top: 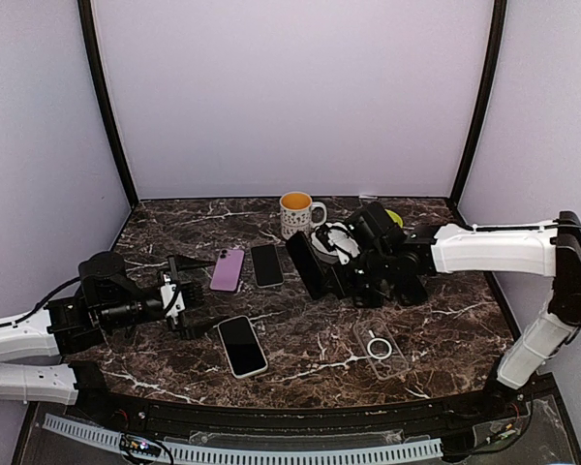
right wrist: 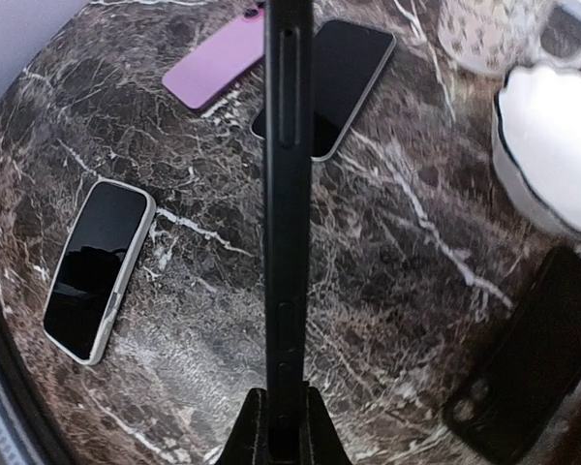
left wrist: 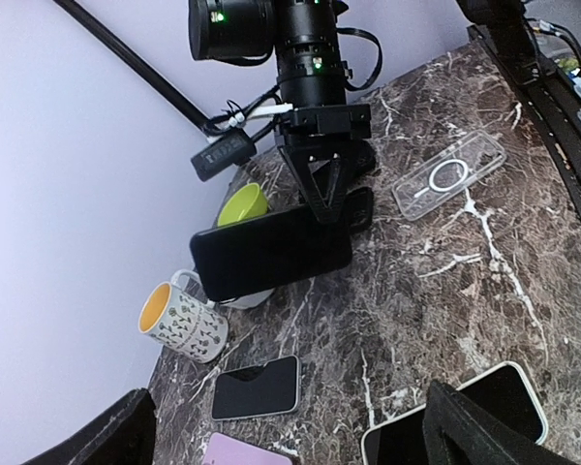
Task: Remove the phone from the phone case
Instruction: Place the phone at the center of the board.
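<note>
The right gripper is clamped on the black phone, holding it on its long edge above the marble table. From the top camera this phone reads only as a dark slanted slab in front of the arm. The left wrist camera shows its broad dark face, pinched from above by the two fingers near one end. The right wrist camera looks straight down the thin side (buttons visible along it), with the fingers closed on the near end.

The black case lies flat on the marble, separate from the phone, its camera cut-out towards the viewer. It is plain in the right wrist view. In the left wrist view only a part shows behind the gripper, and from the top the arm hides it.

The left gripper has its jaws wide apart and holds nothing. It is raised above the surface at the left of the table, near a white-edged phone lying screen up.

Further back lie a purple phone or case, back up, and a dark phone beside it. A patterned mug, a white bowl and a green bowl stand behind the right gripper. A clear case with a ring lies at front right
</note>
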Controlling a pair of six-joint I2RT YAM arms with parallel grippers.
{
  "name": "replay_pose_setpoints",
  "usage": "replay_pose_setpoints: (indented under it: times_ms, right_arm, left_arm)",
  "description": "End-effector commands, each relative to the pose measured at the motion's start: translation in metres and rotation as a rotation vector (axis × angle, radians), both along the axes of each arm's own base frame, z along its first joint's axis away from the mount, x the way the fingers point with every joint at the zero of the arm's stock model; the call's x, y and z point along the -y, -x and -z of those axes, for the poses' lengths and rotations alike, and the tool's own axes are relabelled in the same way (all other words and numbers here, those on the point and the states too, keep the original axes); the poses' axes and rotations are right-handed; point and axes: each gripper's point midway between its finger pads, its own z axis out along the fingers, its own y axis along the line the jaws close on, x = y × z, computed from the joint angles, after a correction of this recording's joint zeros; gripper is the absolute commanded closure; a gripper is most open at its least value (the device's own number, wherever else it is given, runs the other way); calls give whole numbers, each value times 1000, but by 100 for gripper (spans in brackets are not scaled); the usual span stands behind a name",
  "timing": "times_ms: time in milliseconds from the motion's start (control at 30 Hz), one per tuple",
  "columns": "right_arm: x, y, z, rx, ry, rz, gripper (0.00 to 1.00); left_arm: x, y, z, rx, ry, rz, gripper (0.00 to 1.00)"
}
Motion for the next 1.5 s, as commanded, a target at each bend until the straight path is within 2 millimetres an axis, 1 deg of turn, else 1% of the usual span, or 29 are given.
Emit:
replay_pose_setpoints:
  times_ms: [0,67,167,233,400,567,667,733,1033,1167,1400,1467]
  right_arm:
    - [-20,-14,-6,-307,-153,100,100]
    - [-28,-17,-1,-392,-168,98,100]
    - [-40,-19,1,-454,-181,83,100]
    - [-45,-21,5,-493,-177,86,100]
    - [-52,-35,16,-558,-161,140,100]
    - [-51,-49,22,-585,-150,191,100]
    - [-41,-58,28,-590,-130,238,100]
    - [-39,-61,30,-602,-139,244,100]
    - [-45,-60,42,-680,-135,207,100]
    - [-46,-62,52,-721,-124,225,100]
    - [-64,-54,53,-816,-195,156,100]
    - [-70,-54,52,-818,-217,142,100]
  left_arm:
    - [-6,-16,-15,-12,90,-98,1]
    - [-8,-22,-21,-41,122,-140,1]
    - [-12,-30,-27,-77,156,-196,1]
    - [-14,-33,-29,-83,170,-213,1]
    - [-16,-35,-33,-98,184,-222,2]
    - [-16,-35,-32,-90,175,-219,2]
    - [-17,-35,-33,-88,175,-218,3]
    - [-17,-35,-32,-87,173,-216,3]
    - [-16,-34,-31,-91,166,-210,4]
    - [-16,-34,-29,-96,160,-208,4]
    - [-15,-34,-29,-95,159,-206,5]
    - [-15,-34,-29,-95,159,-207,5]
